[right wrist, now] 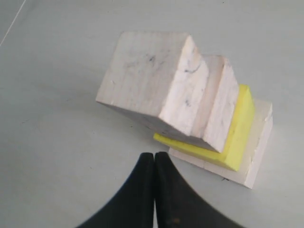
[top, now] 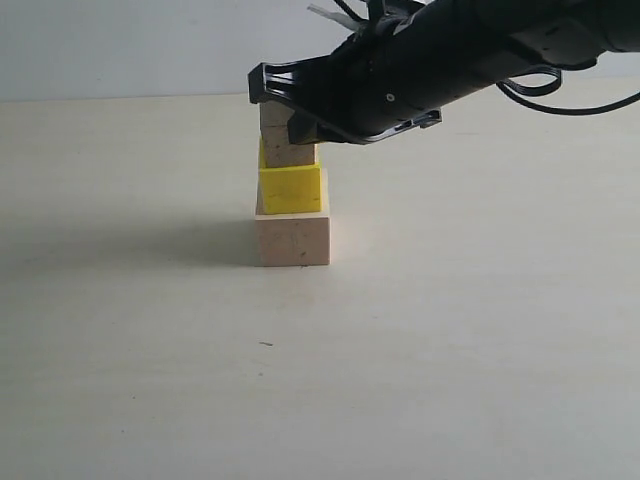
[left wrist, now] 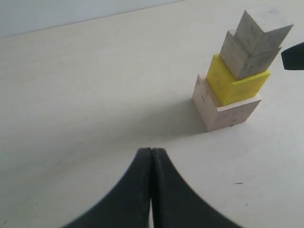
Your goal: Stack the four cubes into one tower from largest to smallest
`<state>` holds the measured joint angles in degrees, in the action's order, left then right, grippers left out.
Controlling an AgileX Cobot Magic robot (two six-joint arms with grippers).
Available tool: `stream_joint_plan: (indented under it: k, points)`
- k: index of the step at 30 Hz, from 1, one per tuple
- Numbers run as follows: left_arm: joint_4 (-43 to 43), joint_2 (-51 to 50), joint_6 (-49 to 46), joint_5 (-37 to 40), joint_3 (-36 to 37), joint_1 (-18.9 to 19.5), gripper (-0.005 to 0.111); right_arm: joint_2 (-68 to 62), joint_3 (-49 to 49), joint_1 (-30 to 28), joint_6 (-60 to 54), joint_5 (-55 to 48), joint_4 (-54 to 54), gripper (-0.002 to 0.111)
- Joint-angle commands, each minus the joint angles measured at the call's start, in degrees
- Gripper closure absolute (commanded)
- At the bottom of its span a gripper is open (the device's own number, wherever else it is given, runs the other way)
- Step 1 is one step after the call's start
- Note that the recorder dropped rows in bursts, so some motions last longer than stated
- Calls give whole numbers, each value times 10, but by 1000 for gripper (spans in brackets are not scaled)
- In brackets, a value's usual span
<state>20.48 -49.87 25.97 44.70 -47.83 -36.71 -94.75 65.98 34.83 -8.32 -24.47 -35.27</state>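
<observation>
Tower [top: 290, 195] stands at the centre of the exterior frame, all four cubes in one column.

Right gripper [right wrist: 154, 156]: jaws pressed together, nothing between them, tips just short of the column's top. In the exterior view its black fingers [top: 275, 82] sit upper centre, level with the small cube [left wrist: 263, 26] and hiding most of it. Contact or thin gap, cannot tell. Right arm [top: 480, 50] runs off to the upper right.

Left gripper [left wrist: 151, 152]: also closed tight and empty, well apart from the stack, over bare table [top: 120, 350].

Outward from the top: small cube on medium cube [left wrist: 242, 59], that on yellow cube [left wrist: 237, 83], that on large cube [left wrist: 225, 107], which rests on the table. Order reads largest to smallest, so the task looks done bar the retreat. Steps are uneven: each cube crowds toward one side of the one below, and the medium cube looks slightly twisted on the yellow.

Risk, as judged: the right fingers are so near the top cube that a sideways or dropping pull-away would clip it and slide it off, perhaps taking the medium cube along. A straight lift first seems safest. The off-centre stacking leaves little margin against a nudge.
</observation>
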Motion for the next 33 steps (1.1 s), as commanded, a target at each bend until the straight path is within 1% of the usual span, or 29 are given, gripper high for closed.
stream_joint_plan:
  k: [1, 23, 33]
  points:
    - [0, 5, -4, -11, 1, 1, 107, 0, 4, -3, -16, 11, -3, 108]
    - [0, 5, -4, -12, 1, 1, 107, 0, 4, -3, -47, 24, -26, 108]
    - [0, 5, -5, -11, 1, 1, 107, 0, 4, -3, -47, 50, -25, 108]
